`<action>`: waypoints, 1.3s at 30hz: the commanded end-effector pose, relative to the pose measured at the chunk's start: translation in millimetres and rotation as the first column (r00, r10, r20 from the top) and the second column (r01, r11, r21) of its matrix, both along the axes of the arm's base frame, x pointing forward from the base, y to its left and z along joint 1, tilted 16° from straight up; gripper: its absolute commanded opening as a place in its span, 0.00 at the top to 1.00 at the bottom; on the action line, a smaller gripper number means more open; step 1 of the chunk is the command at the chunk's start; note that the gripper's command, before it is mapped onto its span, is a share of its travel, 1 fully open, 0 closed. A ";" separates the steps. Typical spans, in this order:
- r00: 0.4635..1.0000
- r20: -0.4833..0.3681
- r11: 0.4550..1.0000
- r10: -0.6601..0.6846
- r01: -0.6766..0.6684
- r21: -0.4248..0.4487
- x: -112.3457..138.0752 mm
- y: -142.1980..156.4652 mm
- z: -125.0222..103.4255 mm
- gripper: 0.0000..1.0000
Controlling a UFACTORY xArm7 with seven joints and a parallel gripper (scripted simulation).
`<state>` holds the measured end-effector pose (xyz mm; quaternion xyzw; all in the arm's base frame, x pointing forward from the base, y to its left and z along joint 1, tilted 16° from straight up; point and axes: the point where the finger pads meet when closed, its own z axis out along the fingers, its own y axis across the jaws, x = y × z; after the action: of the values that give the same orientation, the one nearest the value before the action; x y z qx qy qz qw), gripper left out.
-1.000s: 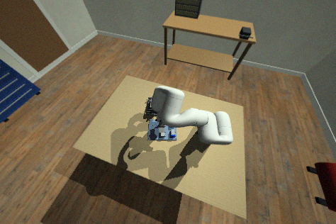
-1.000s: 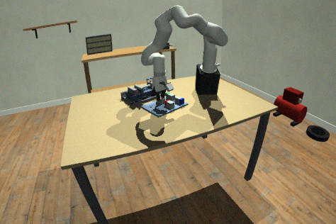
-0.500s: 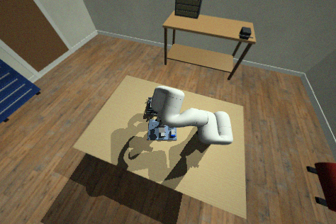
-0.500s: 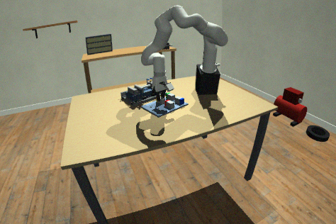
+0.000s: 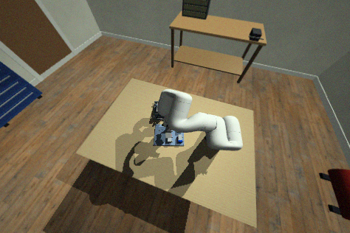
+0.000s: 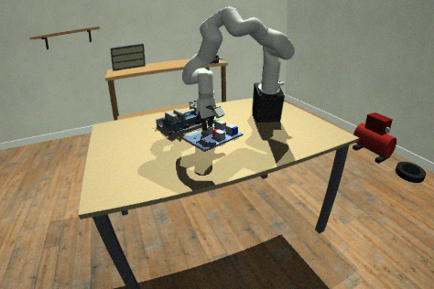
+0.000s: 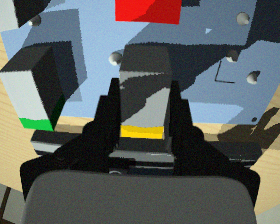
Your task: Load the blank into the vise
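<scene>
On the wooden table (image 5: 221, 169) (image 6: 151, 178), our tool (image 6: 208, 129) (image 7: 143, 94) grips the yellow-ended blank (image 7: 145, 107) by its long sides; we judge it stiff, perhaps slippery.

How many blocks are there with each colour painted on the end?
Yellow end: 1
Green end: 1
Red end: 1
Blue end: 1
Total: 4 blocks

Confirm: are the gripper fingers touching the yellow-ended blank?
Touching: the wrist view shows the gripper clamped on both sides of the yellow-ended blank.
</scene>
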<state>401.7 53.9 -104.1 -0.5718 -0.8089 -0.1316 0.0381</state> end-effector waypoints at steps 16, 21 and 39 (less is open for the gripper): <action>1.000 0.002 1.000 -0.001 0.001 0.000 -1.6 -8.5 29.8 1.00; 1.000 0.003 1.000 -0.001 0.001 0.000 -2.5 -11.4 40.8 1.00; 1.000 0.003 1.000 -0.001 0.001 0.000 -5.4 -19.7 72.0 1.00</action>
<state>395.7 37.5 -42.9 -0.5717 -0.8090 -0.1313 0.0382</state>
